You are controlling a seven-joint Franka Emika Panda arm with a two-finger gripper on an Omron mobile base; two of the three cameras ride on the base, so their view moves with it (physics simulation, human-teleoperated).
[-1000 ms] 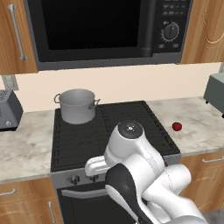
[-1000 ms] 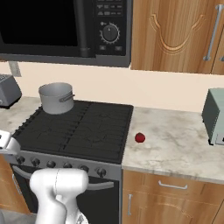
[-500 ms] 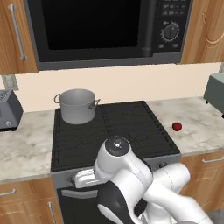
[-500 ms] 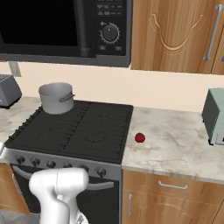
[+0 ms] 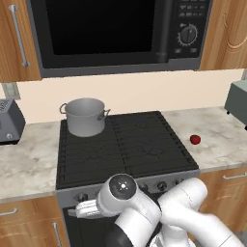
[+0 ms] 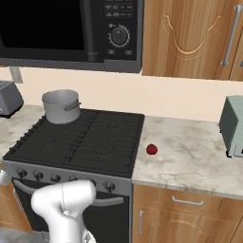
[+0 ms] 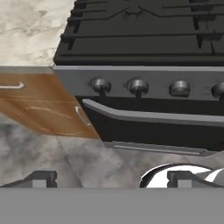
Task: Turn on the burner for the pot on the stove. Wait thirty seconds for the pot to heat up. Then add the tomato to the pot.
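One look at the pot point(image 5: 85, 117) first: sits lidless on the back left grate of the stove point(image 5: 144, 144), exactly where it sat a second ago, with no flame to be seen beneath. Same for the tomato point(image 5: 195, 140), lying alone on the counter point(image 5: 219, 144) just right of the stove, well apart from the pot. Only in the arm, then, any change: has folded lower and further left over the last second, bringing the gripper point(image 7: 111, 178) down off the cooktop to the front of the range. Now looks straight at the row of knobs point(image 7: 138, 86) above the oven door handle point(image 7: 144, 116), with the fingertips point(image 7: 41, 178) spread wide and nothing between them (open, not yet touching a knob). Means, most likely, the very first step under way: reaching for the burner knob, heating and tomato all to come. Cannot tell which knob serves the back left burner. Overhead, the microwave point(image 5: 96, 29); at far left, the toaster point(image 5: 9, 120).
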